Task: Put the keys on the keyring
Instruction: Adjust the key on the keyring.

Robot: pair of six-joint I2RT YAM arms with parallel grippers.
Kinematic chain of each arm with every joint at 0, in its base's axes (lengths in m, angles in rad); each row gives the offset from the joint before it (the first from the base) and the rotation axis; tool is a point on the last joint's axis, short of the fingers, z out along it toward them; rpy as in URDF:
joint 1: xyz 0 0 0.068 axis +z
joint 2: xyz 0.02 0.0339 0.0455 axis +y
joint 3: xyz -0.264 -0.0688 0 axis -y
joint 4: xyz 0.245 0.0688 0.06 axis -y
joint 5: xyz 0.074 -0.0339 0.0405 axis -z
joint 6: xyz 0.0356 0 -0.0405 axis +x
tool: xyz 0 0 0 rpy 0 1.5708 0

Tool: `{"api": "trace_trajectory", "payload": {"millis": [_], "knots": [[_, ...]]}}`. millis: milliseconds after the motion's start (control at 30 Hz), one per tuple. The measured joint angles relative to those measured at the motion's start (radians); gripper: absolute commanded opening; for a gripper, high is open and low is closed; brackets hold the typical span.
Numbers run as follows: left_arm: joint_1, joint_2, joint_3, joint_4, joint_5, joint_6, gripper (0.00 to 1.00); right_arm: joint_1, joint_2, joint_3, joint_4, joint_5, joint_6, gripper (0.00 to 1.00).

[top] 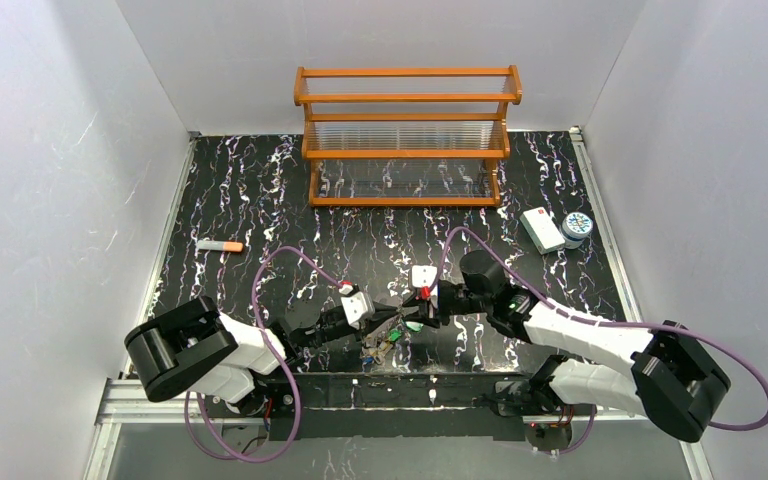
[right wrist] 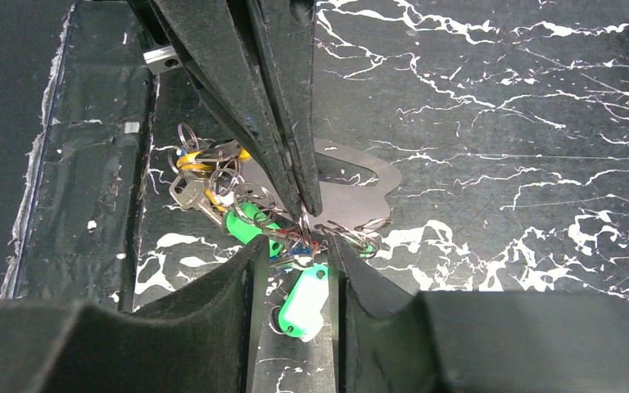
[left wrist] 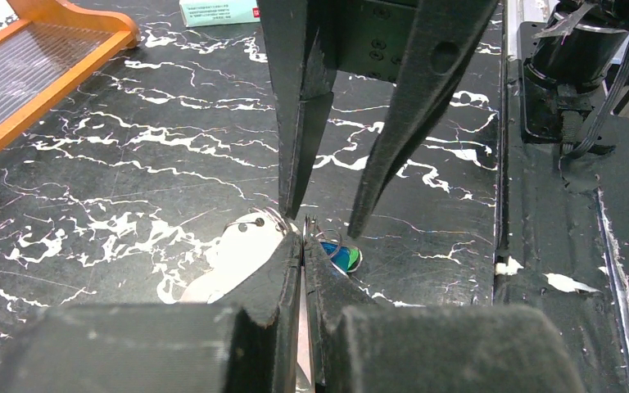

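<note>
Slip risk: left gripper (left wrist: 305,244), fingers (left wrist: 278,274) together on a split ring (left wrist: 308,221), could lose it if right gripper (right wrist: 296,246) (fingers (right wrist: 221,286) apart, straddling the keys (right wrist: 242,223)) tugs; table's (right wrist: 500,164) near edge close.

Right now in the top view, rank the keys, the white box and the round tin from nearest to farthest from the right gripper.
1. Keys: at the right gripper fingertips, near-edge side.
2. White box: far right part of the table.
3. Round tin: beside the box, further right.
</note>
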Motion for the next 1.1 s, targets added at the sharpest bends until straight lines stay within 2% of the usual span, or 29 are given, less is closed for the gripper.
{"api": "trace_trajectory", "payload": {"millis": [133,200,233,433,600,667,933,1100], "knots": [[0.0,0.0,0.0,0.0,0.004,0.0,0.0,-0.002,0.018,0.0,0.024,-0.009,-0.001,0.18],[0.0,0.0,0.0,0.0,0.005,0.0,0.0,-0.002,0.033,0.0,0.032,-0.018,-0.001,0.05],[0.0,0.0,0.0,-0.001,0.005,0.0,0.0,-0.003,0.04,0.0,0.035,-0.023,-0.002,0.01],[0.0,0.0,0.0,-0.006,0.008,0.001,0.0,-0.004,0.048,0.002,0.037,-0.03,-0.003,0.01],[0.0,-0.008,-0.002,-0.005,-0.005,0.011,0.35,-0.004,0.063,0.042,-0.026,-0.026,-0.032,0.01],[0.0,-0.034,-0.009,-0.008,-0.025,0.023,0.4,-0.004,0.098,0.083,-0.086,-0.023,-0.055,0.01],[0.0,-0.193,-0.02,-0.197,-0.113,0.123,0.39,-0.003,0.306,0.327,-0.422,0.005,-0.157,0.01],[0.0,-0.206,-0.003,-0.347,-0.108,0.188,0.39,0.013,0.365,0.434,-0.565,0.041,-0.205,0.01]]}}
